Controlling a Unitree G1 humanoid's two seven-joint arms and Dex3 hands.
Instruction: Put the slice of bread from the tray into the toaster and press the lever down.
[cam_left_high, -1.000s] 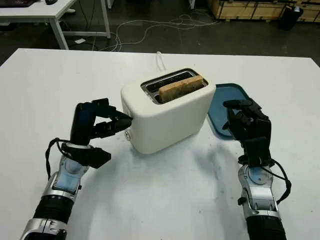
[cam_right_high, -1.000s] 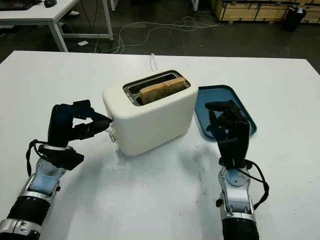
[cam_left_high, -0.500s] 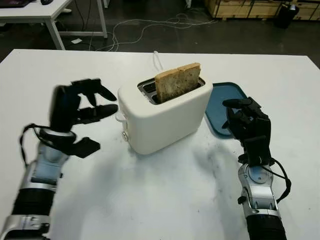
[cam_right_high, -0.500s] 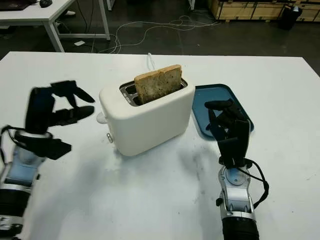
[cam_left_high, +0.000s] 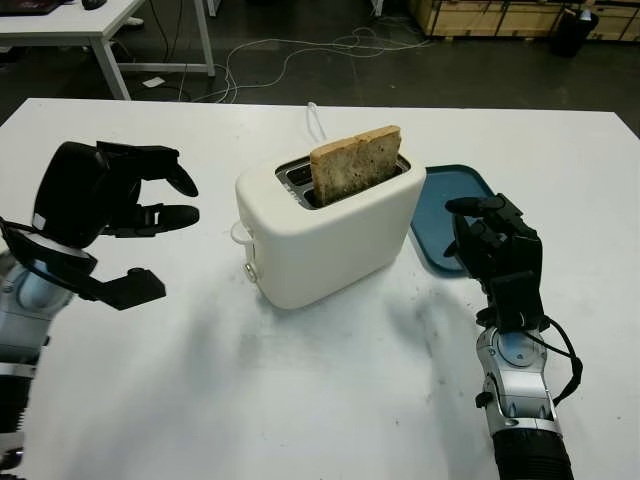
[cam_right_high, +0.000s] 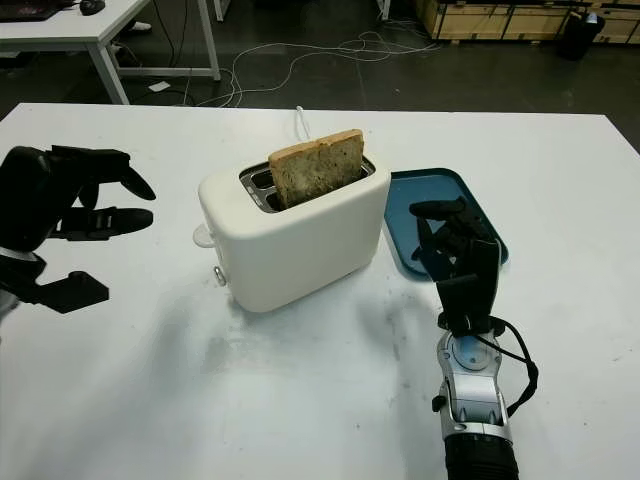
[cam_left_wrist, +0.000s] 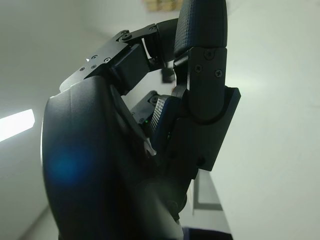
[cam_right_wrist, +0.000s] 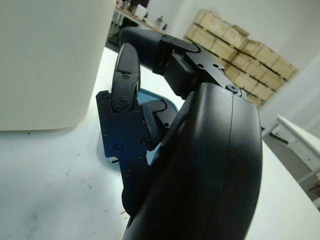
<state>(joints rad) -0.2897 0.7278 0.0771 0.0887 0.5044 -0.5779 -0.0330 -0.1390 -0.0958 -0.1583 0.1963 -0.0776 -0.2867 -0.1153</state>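
A white toaster (cam_left_high: 335, 235) stands in the middle of the white table. A slice of bread (cam_left_high: 355, 165) stands in its slot, its upper half sticking out. The lever (cam_left_high: 240, 233) on the toaster's left end is at the top of its travel. My left hand (cam_left_high: 165, 240) is open, raised above the table well to the left of the toaster, touching nothing. My right hand (cam_left_high: 480, 225) stays parked to the toaster's right, fingers curled and holding nothing, in front of the blue tray (cam_left_high: 455, 195), which holds no bread.
The toaster's white cord (cam_left_high: 318, 115) runs back over the table's far edge. Bare table top (cam_left_high: 330, 390) lies in front of the toaster. Beyond the table stand another white table (cam_left_high: 100, 20), floor cables and wooden crates (cam_left_high: 490, 15).
A second ago my left hand's fingers were at the lever and the bread sat low in the slot. The bread has risen, and the left hand has drawn away to the left and upward.
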